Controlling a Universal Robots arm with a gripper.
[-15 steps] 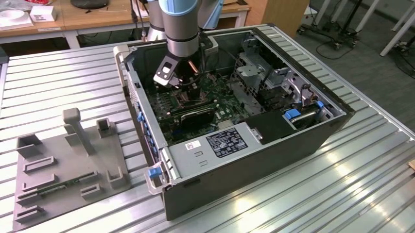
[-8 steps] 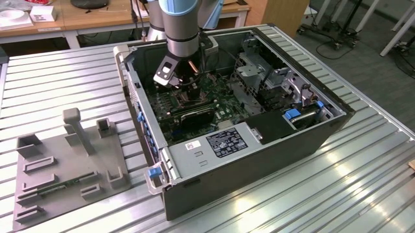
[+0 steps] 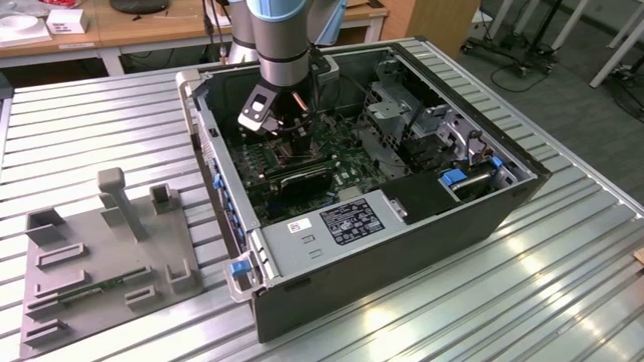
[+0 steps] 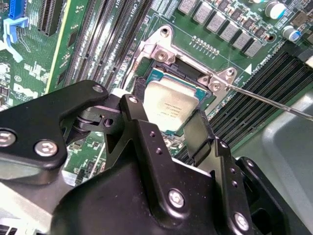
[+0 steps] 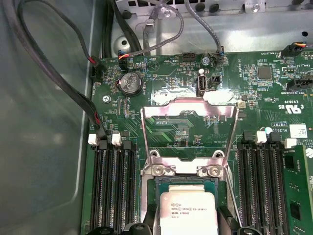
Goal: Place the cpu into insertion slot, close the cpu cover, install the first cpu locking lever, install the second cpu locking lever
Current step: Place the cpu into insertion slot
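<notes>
The cpu (image 4: 171, 103) is a pale square chip lying level within the insertion slot (image 4: 157, 53), whose silver rim and teal edge show around it. My gripper (image 4: 168, 111) hangs straight over it, with black fingers (image 4: 196, 129) pressed against two opposite sides of the chip. In the first wrist view the cpu (image 5: 188, 213) sits between the same fingers (image 5: 148, 215). The cpu cover (image 5: 215, 108) is swung open, standing up behind the socket. A thin locking lever (image 4: 274, 103) sticks out free from the socket's corner. In the exterior view the gripper (image 3: 285, 143) is low inside the computer case (image 3: 403, 249).
Long black memory slots (image 5: 112, 191) flank the socket on both sides. Black cables (image 5: 63, 83) run along the case wall close by. A drive cage (image 3: 403, 121) fills the case's side towards the exterior view's right. A grey fixture (image 3: 101, 264) lies on the slatted table.
</notes>
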